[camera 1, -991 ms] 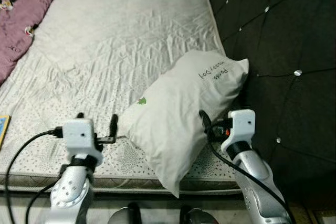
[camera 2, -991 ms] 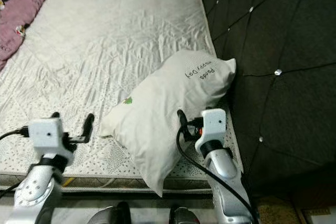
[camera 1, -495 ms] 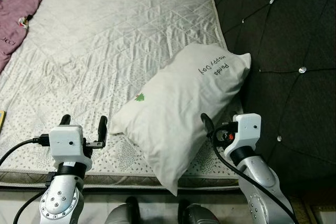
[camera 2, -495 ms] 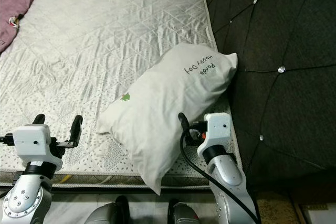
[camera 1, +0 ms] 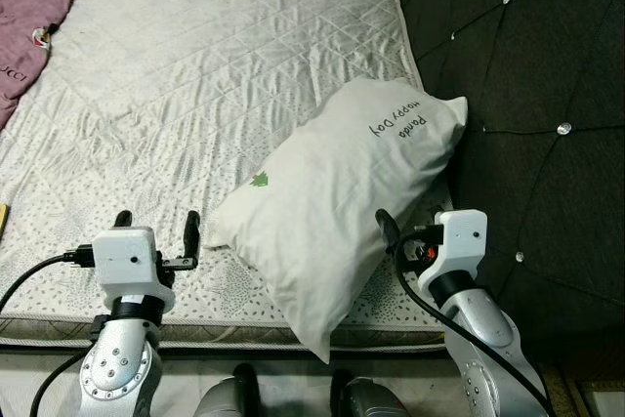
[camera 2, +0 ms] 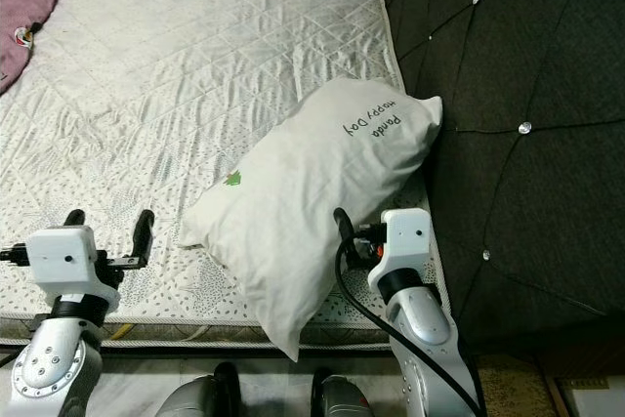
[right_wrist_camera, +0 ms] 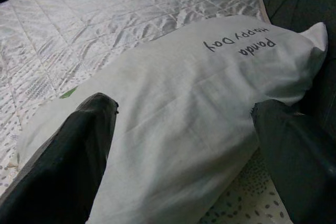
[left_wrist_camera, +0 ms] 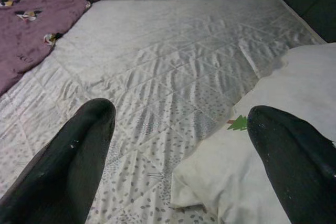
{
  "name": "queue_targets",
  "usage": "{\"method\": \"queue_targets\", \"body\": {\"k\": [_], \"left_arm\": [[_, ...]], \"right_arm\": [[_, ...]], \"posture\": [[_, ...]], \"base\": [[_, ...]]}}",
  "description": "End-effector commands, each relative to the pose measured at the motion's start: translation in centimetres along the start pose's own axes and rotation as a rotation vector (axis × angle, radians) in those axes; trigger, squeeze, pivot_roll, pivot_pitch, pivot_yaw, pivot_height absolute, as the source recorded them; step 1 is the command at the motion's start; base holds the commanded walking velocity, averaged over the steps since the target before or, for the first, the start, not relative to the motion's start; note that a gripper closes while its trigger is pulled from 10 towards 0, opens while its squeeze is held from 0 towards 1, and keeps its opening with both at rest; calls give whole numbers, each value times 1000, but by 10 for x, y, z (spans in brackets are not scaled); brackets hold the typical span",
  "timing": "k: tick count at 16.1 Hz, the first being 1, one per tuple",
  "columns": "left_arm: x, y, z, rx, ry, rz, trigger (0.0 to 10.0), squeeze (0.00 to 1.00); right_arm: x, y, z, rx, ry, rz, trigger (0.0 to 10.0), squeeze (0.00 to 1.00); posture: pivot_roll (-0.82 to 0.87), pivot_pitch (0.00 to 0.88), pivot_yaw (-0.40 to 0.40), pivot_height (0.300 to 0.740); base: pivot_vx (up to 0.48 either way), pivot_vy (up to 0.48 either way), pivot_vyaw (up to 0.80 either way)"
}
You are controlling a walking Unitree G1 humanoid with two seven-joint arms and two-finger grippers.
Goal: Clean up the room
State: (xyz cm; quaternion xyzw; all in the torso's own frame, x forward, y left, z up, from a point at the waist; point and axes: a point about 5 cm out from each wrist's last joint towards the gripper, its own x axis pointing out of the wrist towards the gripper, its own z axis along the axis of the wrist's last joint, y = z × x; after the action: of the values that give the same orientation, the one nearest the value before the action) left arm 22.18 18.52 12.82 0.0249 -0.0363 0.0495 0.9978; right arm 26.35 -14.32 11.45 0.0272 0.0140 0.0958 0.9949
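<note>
Left eye view: white fabric pillow (camera 1: pixel 337 202) with black lettering and a small green tree print lying tilted on the right near part of the quilted white mattress (camera 1: pixel 195 75), far corner against the dark tufted headboard (camera 1: pixel 527 95), near corner hanging over the bed edge. Left gripper (camera 1: pixel 154 231) hovering at the near edge, fingers (left_wrist_camera: pixel 79 161) spread wide, holding nothing. Right gripper (right_wrist_camera: pixel 184 145) spread wide at the pillow's right edge. Purple patterned blanket (camera 1: pixel 29 7) far left.

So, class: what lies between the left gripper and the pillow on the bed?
Only bare mattress sheet lies between the left gripper and the pillow, seen in the left wrist view.
</note>
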Motion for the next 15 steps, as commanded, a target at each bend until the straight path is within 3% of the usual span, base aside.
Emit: {"method": "queue_targets", "body": {"k": [1,11,15], "left_arm": [[-2,0,-4,-9,19,-8,10000,0],[3,-7,-6,-13,23,-35,10000,0],[4,-11,-7,-24,30,-38,10000,0]], "right_arm": [[-2,-3,0,-2,0,-18,10000,0],[1,-2,-1,-1,-4,-18,10000,0],[3,-2,1,-2,-8,-20,10000,0]], "posture": [[-56,255,-41,731],[-52,238,-39,636],[-53,240,-40,636]], "base": [[0,0,0],[0,0,0],[0,0,0]]}}
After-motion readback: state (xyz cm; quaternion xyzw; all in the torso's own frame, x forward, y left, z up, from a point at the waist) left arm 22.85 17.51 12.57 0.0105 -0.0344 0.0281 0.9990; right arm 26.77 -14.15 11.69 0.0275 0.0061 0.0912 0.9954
